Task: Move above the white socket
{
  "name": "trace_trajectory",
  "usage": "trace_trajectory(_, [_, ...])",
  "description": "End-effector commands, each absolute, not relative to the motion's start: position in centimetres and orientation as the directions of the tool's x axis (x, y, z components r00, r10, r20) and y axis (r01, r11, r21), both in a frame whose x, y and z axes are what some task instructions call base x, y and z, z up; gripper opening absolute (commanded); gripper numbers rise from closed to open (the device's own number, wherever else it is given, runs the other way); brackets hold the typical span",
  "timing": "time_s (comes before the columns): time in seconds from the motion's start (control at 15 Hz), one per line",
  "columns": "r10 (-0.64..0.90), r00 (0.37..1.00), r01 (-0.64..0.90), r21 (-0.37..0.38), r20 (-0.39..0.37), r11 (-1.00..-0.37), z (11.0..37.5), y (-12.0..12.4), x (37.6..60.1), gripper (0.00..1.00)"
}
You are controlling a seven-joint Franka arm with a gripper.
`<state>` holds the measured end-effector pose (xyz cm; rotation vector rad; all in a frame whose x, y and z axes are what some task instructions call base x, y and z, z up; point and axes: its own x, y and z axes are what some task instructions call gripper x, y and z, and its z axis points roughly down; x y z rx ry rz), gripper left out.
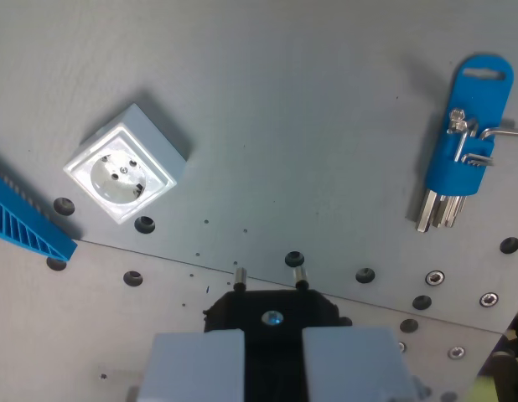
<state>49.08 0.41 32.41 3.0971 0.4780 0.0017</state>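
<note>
Spreading across the view, the grey plate [309, 109] carries everything and lies bare around the middle. Clamped between the fingers of the gripper [272, 356] sits a black plug [271, 311]. Judging by offset, the approach is underway: the white socket [125, 163] lies toward the plate's left edge, beside a blue wedge [24, 219]; blue hex keys [464, 142] stay well apart.

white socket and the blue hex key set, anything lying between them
No object lies there. In the wrist view the stretch from the white socket to the blue hex key set is bare grey plate, with only small specks on it.
</note>
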Motion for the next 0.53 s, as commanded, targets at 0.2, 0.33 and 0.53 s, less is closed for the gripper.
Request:
trace_trajectory(0.2, [0.302,0.953,0.302,0.008,0.000,-0.953,32.40,0.41,49.07,0.00])
trace_trajectory(0.33, [0.304,0.953,0.304,0.008,0.000,-0.953,32.38,0.41,49.06,0.00])
trace_trajectory(0.53, [0.314,0.949,0.314,0.008,0.001,-0.949,32.28,0.45,49.01,0.00])
